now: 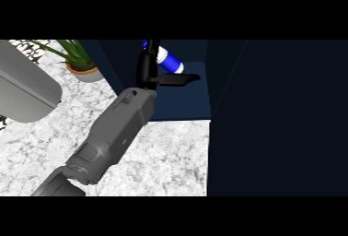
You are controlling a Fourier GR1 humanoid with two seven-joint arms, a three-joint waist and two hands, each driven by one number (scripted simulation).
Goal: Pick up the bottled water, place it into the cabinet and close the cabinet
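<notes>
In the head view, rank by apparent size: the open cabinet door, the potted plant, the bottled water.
1. cabinet door, by far the largest.
2. potted plant.
3. bottled water, but the left hand hides part of it, so its rank below the plant is unsure.

**Arm and Hand Appearance**

I see one forearm (112,138): a grey, boxy, faceted casing with a recessed slot near the wrist and a ribbed collar toward the elbow. The hand (151,73) is matte black, with slender fingers and a blunt thumb.

one hand (153,69) extended forward on a straight forearm, thumb out.
</notes>
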